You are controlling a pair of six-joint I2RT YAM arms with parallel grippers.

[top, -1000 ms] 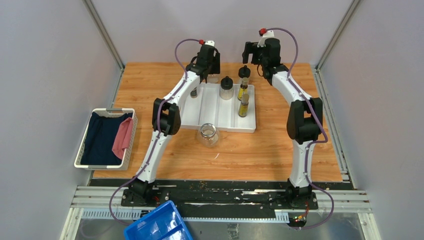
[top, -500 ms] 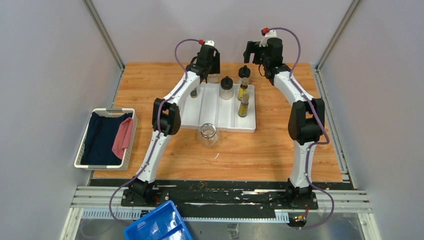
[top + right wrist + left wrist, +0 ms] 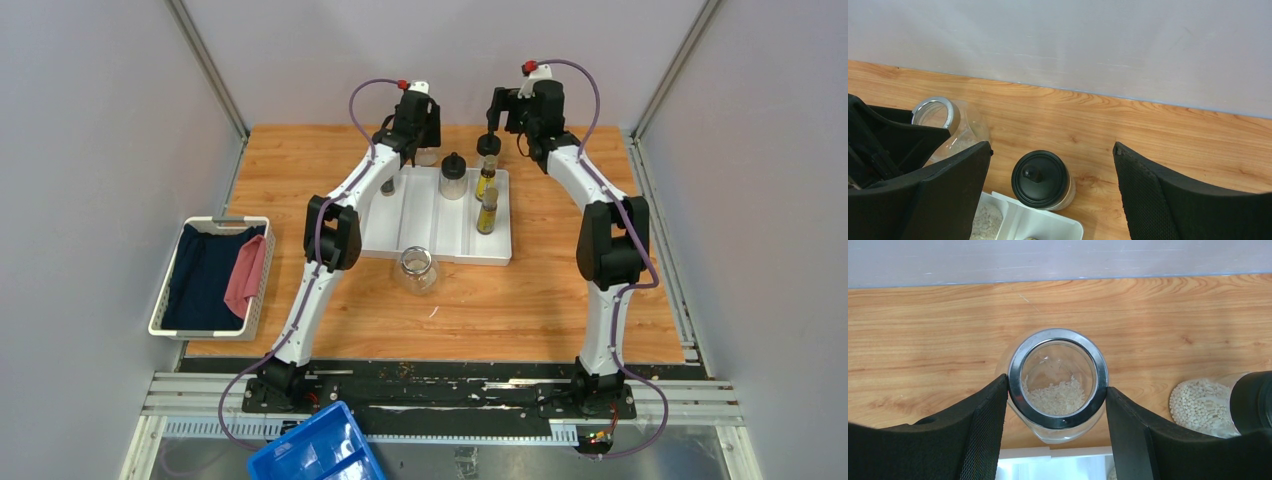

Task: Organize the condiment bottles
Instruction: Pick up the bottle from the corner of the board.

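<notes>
My left gripper (image 3: 421,138) (image 3: 1057,390) is past the white tray's far edge, shut on the metal rim of a clear glass jar (image 3: 1058,377) holding a little rice. My right gripper (image 3: 495,118) (image 3: 1052,147) is open wide above a round black-capped bottle (image 3: 488,146) (image 3: 1041,179) that stands on the table just behind the tray. A second black-capped bottle (image 3: 453,175) (image 3: 1220,402), two slim amber oil bottles (image 3: 486,181) (image 3: 487,211) and a tiny dark shaker (image 3: 388,185) stand in the tray. Another clear jar (image 3: 416,270) stands in front of the tray.
The white divided tray (image 3: 430,235) lies mid-table. A white basket with dark and pink cloths (image 3: 212,275) sits at the left edge. A blue bin (image 3: 315,450) is below the table's near edge. The back wall is close behind both grippers.
My right gripper has shifted slightly left and lower, closer over the black-capped bottle behind the tray. My left gripper has stayed on the jar.
</notes>
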